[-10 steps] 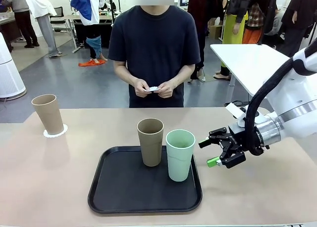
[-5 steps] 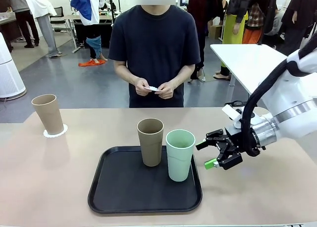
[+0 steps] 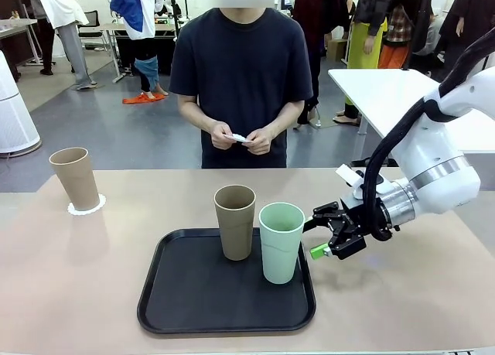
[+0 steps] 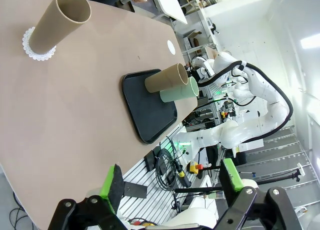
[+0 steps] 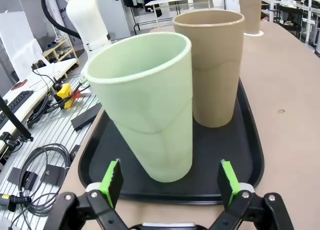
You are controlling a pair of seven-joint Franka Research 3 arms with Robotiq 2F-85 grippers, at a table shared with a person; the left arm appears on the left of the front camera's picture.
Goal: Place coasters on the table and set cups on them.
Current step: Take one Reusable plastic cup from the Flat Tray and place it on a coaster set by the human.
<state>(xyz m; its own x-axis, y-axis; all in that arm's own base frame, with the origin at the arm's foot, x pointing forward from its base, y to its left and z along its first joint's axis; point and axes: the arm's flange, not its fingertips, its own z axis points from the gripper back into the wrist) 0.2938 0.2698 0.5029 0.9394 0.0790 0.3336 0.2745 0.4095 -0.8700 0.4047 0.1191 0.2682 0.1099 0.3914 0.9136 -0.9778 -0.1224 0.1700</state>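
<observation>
The right gripper (image 3: 318, 234) hangs low over the tabletop (image 3: 69, 285), just outside the right rim of the black tray (image 3: 193, 297). Its jaws are spread wide with nothing between them, and they point at the mint cup (image 3: 281, 243). That cup stands upright near the tray's right edge, just ahead of the green pads, and the tray's raised rim lies between the fingertips and the cup's base. Close against the mint cup, on the side away from the gripper, stands a tan cup (image 3: 234, 222), also upright on the tray; whether the two touch cannot be told. A second tan cup (image 3: 75, 177) stands well apart near the tabletop's far left corner, set on a scalloped white coaster (image 3: 87, 209). The left gripper (image 4: 171, 179) is also wide open and empty, looking across the tabletop from beyond its edge. At the far edge a person holds a small white object (image 3: 240, 138) between both hands (image 3: 260, 141). A white table (image 3: 387, 92) stands behind the far right corner.
</observation>
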